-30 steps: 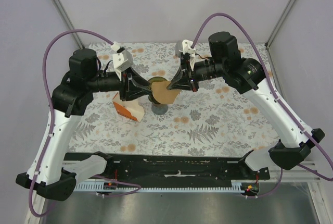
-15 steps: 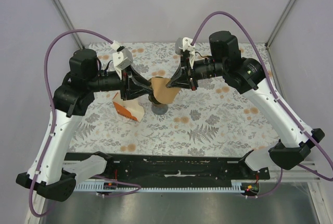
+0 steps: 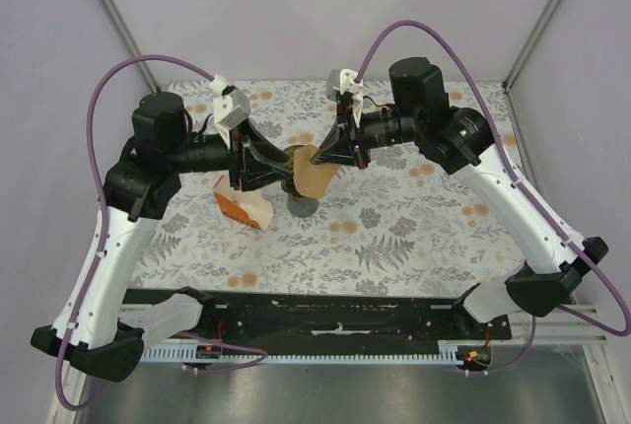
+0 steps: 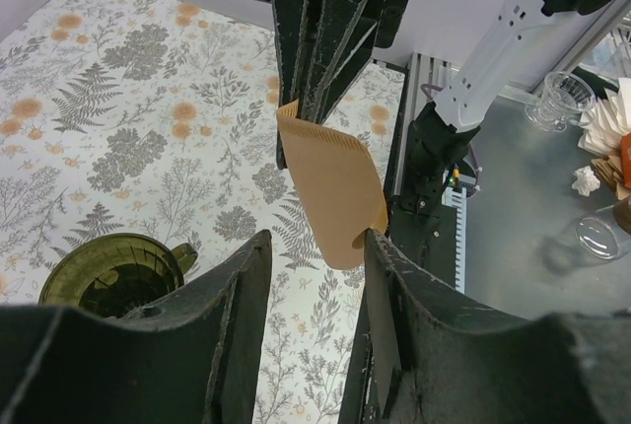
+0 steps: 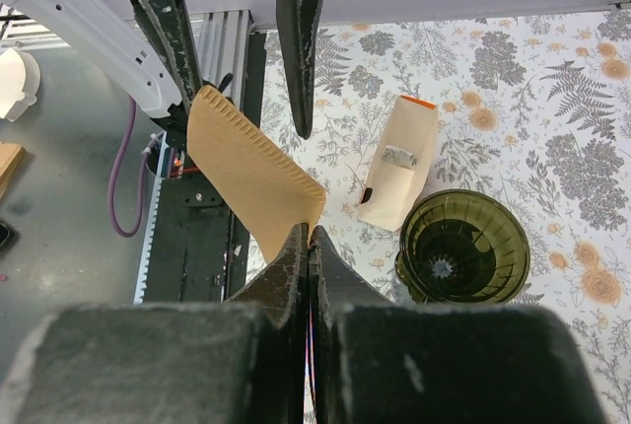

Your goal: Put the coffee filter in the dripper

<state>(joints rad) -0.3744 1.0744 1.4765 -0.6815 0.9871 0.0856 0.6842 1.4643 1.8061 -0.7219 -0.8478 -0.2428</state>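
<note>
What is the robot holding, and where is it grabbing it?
The right tool pinches the coffee filter by one corner. The left tool stands open around the filter's far end, not gripping it.

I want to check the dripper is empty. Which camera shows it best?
Right wrist view: the dripper sits fully in sight, ribbed inside bare. The left wrist view hides its near edge behind the left gripper; the top view shows only bits of it around the coffee filter.
</note>
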